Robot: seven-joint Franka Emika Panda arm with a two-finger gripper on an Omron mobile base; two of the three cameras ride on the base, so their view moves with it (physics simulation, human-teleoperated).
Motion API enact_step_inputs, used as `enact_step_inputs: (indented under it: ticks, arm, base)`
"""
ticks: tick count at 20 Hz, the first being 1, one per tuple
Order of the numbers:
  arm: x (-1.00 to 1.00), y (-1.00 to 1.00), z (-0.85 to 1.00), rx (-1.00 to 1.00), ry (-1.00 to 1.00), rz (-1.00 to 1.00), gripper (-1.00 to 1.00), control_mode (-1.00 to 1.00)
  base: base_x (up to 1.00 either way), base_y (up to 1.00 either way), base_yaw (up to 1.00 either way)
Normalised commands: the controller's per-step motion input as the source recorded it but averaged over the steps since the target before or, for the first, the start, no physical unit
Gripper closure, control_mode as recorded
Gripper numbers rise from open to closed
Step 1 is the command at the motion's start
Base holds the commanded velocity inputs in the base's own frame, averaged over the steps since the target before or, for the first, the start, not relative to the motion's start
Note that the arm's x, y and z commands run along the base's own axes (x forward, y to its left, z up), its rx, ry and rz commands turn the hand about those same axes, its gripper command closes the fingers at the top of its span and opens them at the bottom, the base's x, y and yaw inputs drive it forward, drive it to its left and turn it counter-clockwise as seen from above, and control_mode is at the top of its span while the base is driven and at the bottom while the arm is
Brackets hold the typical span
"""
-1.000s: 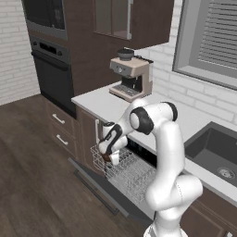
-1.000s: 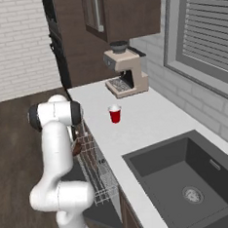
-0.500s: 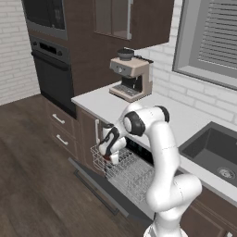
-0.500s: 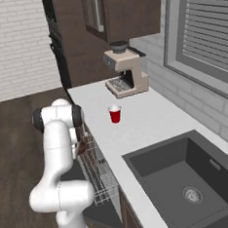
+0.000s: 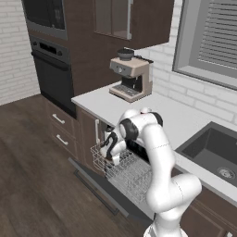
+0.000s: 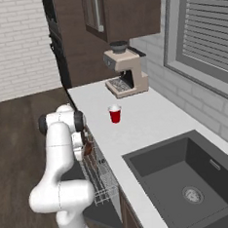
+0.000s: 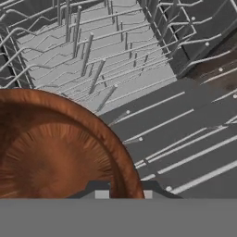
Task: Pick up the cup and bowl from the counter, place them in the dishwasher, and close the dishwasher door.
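1. Your gripper (image 7: 122, 190) is pinching the rim of the bowl (image 7: 55, 148), holding it over the pulled-out rack (image 5: 127, 173) of the dishwasher (image 5: 121, 163).
2. The rack's tines are standing bare beneath the bowl.
3. The cup (image 6: 115, 114) is sitting upright on the counter (image 6: 146, 123), near the coffee machine (image 6: 125, 72).

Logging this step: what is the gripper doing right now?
Gripper: closed on the rim of the brown bowl, above the dishwasher rack.
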Motion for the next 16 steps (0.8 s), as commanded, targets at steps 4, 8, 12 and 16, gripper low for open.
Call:
enact_step_inputs:
  ticks: [4,8,12,16]
  arm:
    - [0.34,-0.08,-0.34,-0.04,-0.01,0.00,1.00,-1.00]
    - [0.37,-0.01,-0.43,-0.05,0.00,0.00,1.00,-1.00]
    - [0.34,0.00,-0.42,-0.05,0.00,0.00,1.00,-1.00]
    - [0.20,0.00,-0.29,-0.02,0.00,0.00,1.00,-1.00]
  base:
    - [0.00,0.00,0.00]
    - [0.00,0.00,0.00]
    - [0.00,0.00,0.00]
    - [0.00,0.00,0.00]
